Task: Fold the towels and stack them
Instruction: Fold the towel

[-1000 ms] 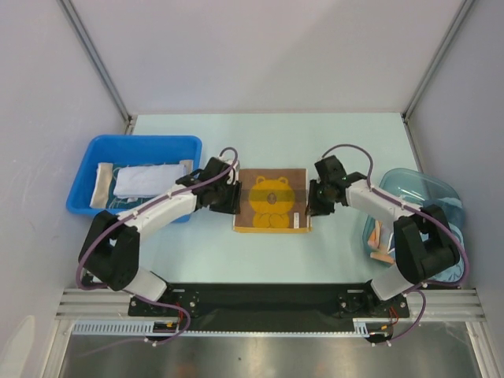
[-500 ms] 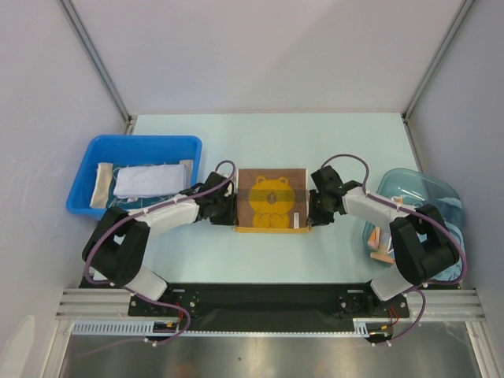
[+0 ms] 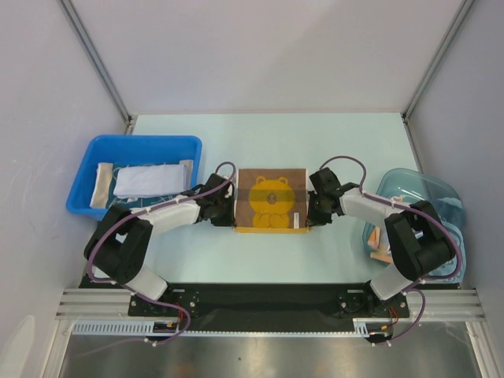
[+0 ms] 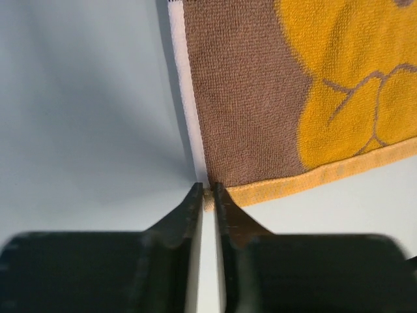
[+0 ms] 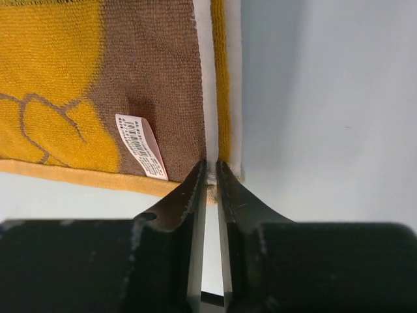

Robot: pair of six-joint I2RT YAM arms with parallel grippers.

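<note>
The brown bear towel (image 3: 272, 198) lay flat at the middle of the table (image 3: 339, 142), nearer its front edge. It was soft looped terry with a stitched yellow hem, light and limp. I judged it would sag unless lifted by 2 corners. The left gripper (image 4: 207, 190) pinched the near-left corner, and the right gripper (image 5: 212, 168) pinched the near-right corner by the sewn tag (image 5: 140, 145).

The bear towel (image 3: 272, 199) lies flat on the table (image 3: 268, 138). Left of it stands a bin (image 3: 142, 142) with folded towels (image 3: 146, 180) inside; right of it, a tub (image 3: 418, 183). The left gripper (image 3: 234, 224) meets its near left corner, the right gripper (image 3: 309, 224) its near right corner.
</note>
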